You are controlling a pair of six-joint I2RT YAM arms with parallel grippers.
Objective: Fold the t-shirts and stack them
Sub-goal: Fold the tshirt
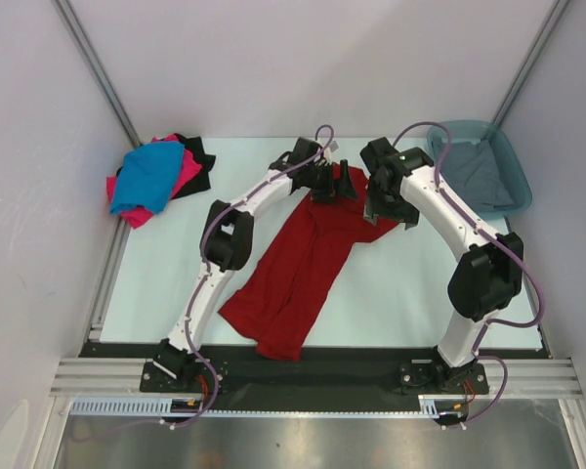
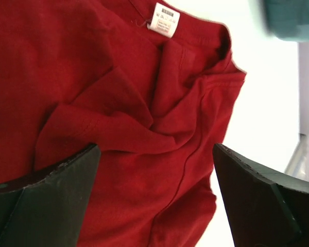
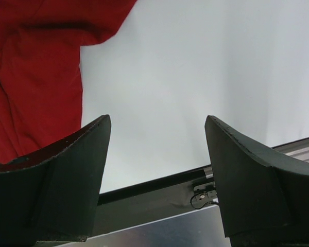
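1. At 6 o'clock, the near end of the dark red shirt (image 1: 303, 264) lies over the dark strip at the edge of the desk (image 1: 400, 293). I think a hard tug could drag this end off the desk. The shirt is crumpled and runs from there up the middle toward 12 o'clock.
2. The right hand (image 1: 400, 217) is open and holds nothing. It hangs over bare desk, just beside the shirt's edge. If it goes straight down, it may close on nothing. The right arm rises from its base at 5 o'clock, bends at the elbow and leans in toward the middle.
3. The left hand (image 1: 337, 184) is wide open and holds nothing too. It hangs over the collar end, where the white label (image 2: 165, 19) shows. The cloth there is bunched, so the hand may pinch two layers, and the fold would come out crooked. The left arm stretches long from 7 o'clock up to about 12 o'clock.
4. The two hands are near each other, so they could bump.
5. At 10 o'clock the blue shirt (image 1: 148, 176) lies on the pink shirt (image 1: 132, 213) and the black shirt (image 1: 197, 161) in a messy heap. A stack put there may lean over.
6. At 2 o'clock the grey shirt (image 1: 474, 176) lies in the teal tub (image 1: 516, 168).
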